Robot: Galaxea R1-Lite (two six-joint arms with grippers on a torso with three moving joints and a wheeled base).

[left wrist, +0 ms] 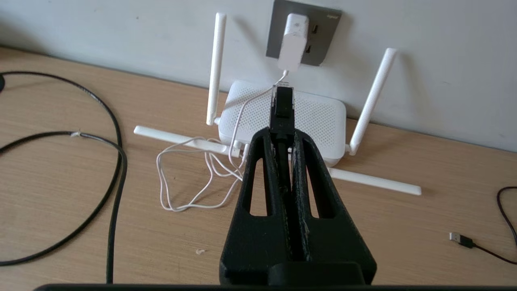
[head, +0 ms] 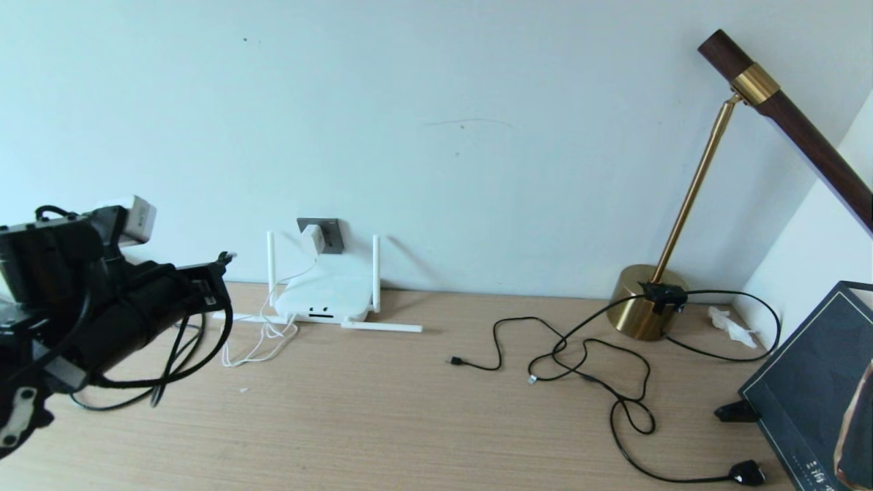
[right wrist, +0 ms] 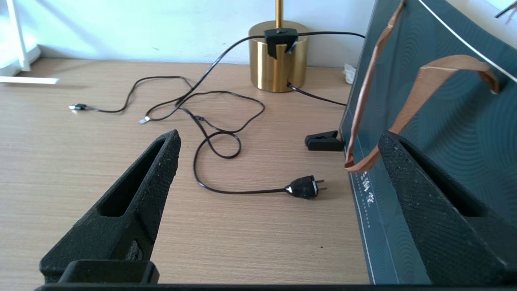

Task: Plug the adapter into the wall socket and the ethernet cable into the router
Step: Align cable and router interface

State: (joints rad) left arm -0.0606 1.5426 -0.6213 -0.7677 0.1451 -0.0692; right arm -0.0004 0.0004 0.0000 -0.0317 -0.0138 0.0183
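The adapter (left wrist: 294,40) sits plugged into the wall socket (left wrist: 319,36) above the router (left wrist: 319,117) at the desk's (head: 409,409) back edge. The left pincer (left wrist: 282,133) is pressed together on the ethernet cable's (left wrist: 101,190) plug (left wrist: 284,106), held in the air just in front of the router. The right pincer (right wrist: 278,161) is spread wide near the desk's right edge.

Matt wood-grain tabletop (head: 409,409), perforated, seemingly plastic router (left wrist: 319,117), polished brass lamp base (right wrist: 278,64)
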